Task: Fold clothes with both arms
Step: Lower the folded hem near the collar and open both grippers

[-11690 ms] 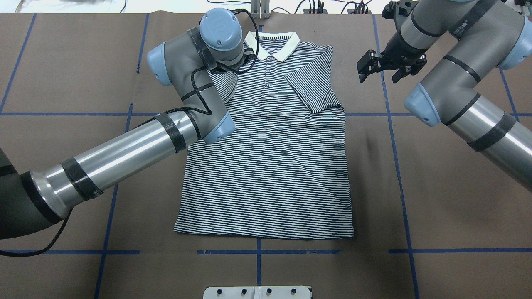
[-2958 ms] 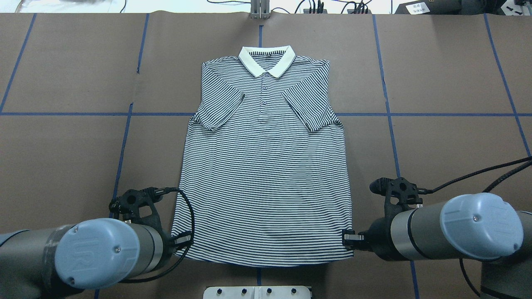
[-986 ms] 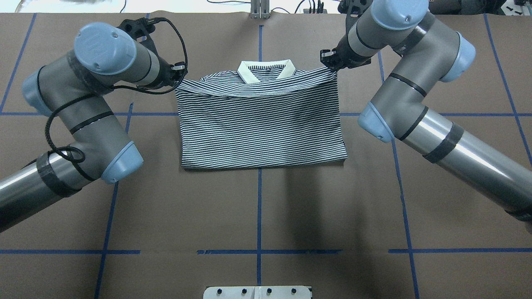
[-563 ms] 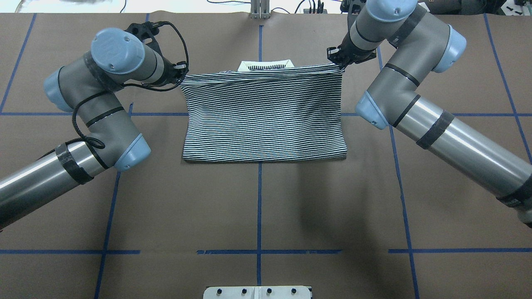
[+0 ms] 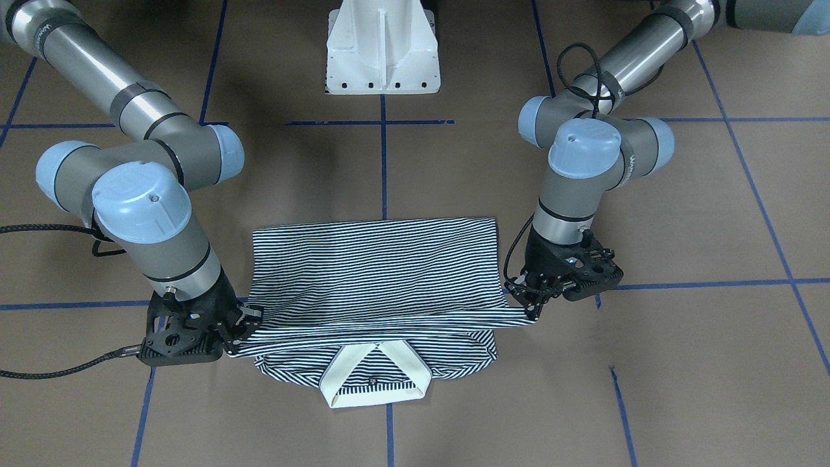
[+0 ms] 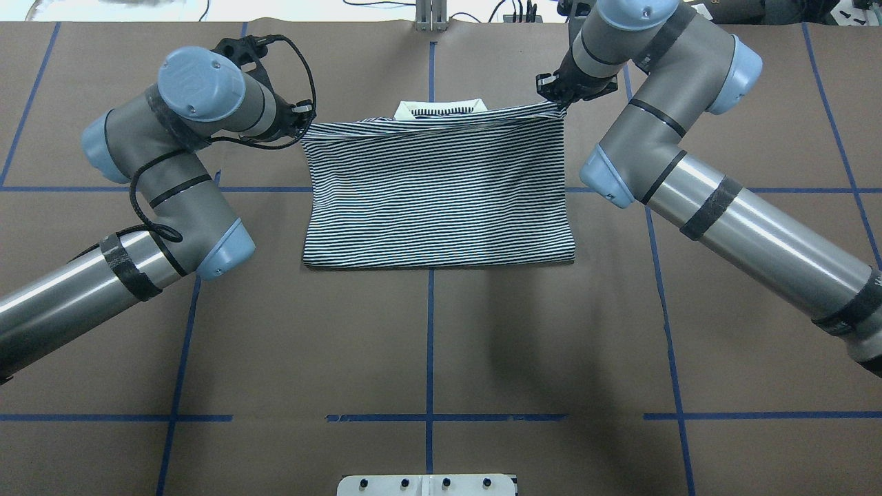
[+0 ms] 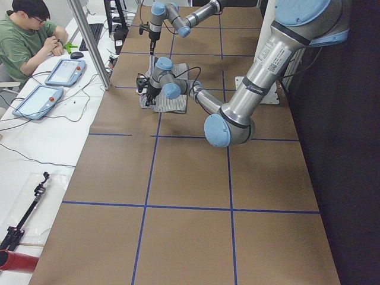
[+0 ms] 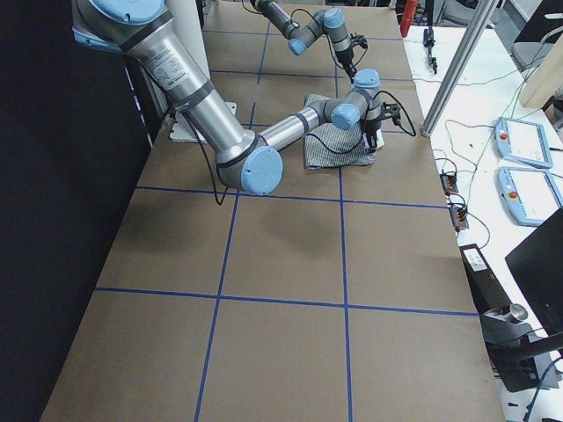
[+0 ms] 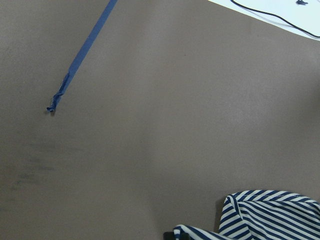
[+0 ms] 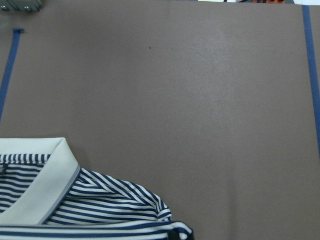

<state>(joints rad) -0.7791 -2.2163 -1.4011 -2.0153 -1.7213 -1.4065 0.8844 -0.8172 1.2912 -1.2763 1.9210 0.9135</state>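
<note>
The striped polo shirt (image 6: 437, 193) lies folded in half on the brown table, its hem brought over to the shoulders. The white collar (image 6: 441, 108) and striped shoulders stick out past the hem edge. My left gripper (image 6: 303, 118) is shut on the hem's left corner, held taut just above the cloth. My right gripper (image 6: 551, 94) is shut on the other hem corner. From the front, the left gripper (image 5: 533, 310) and right gripper (image 5: 243, 327) hold the hem stretched over the collar (image 5: 376, 376). The right wrist view shows the collar (image 10: 40, 180); the left wrist view catches a striped edge (image 9: 270, 215).
The white pedestal base (image 5: 382, 45) stands at the robot's side of the table. Blue tape lines (image 6: 428, 344) cross the brown table cover. A person (image 7: 24, 35) sits at a side bench with tablets, beyond the shirt's far end.
Both grippers took the hem corners at the near edge and carried them to the collar, folding the shirt in half. In the last half second they were still moving slowly.
</note>
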